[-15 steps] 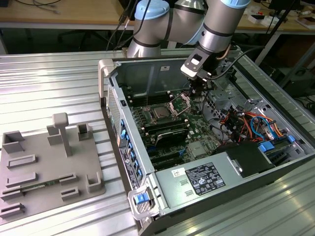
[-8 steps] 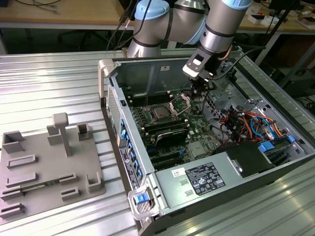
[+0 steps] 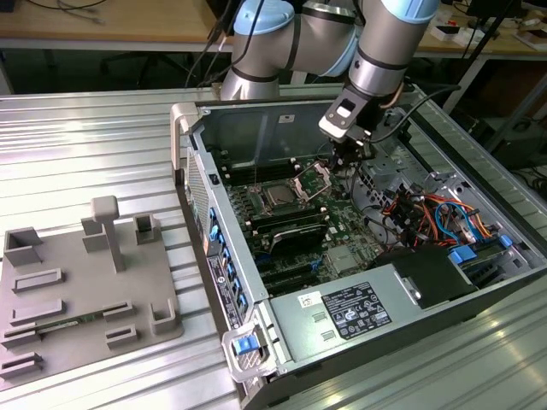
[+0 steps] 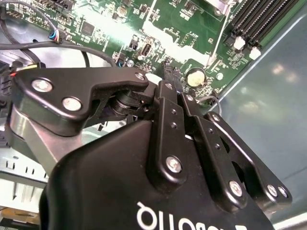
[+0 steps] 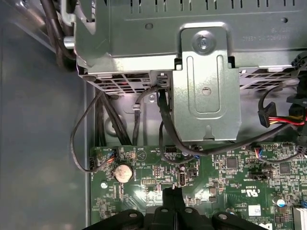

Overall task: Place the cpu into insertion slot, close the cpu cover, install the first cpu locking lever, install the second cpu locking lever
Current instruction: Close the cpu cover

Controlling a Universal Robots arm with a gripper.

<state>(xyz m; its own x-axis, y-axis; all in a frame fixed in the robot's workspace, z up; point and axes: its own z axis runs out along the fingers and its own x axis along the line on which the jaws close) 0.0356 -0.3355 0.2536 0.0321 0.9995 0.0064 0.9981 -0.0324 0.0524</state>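
Inside the open grey metal computer case [image 3: 479, 295], the black two-finger gripper [image 3: 344, 161] on the grey-and-blue arm hangs low over the green motherboard [image 3: 342, 224]. Both wrist views show its fingers [image 5: 169, 203] pressed together with nothing between them; the tips [image 4: 169, 79] sit above the board near a round silver coin cell [image 5: 123, 172] and a small upright black connector [image 5: 183, 178]. Exterior view: the gripper is just to the exterior view's right of the cpu cover [image 3: 313, 178], a thin silvery hinged frame with a square window that stands raised and tilted open; contact between the two cannot be told. Beside the cover, on its left in the exterior view, the cpu [image 3: 279, 196], a small flat square chip with a silver-grey metal top, lies flat in the insertion slot [image 3: 291, 206], a dark square socket with a metal frame. Long black memory slots [image 3: 286, 224] run alongside. First wrist view: a folded grey sheet-metal drive cage [image 5: 206, 81] with black cables looped under it. Outside the case, at the exterior view's left, a grey plastic fixture tray [image 3: 77, 286] rests on the ribbed metal table [image 3: 85, 145].
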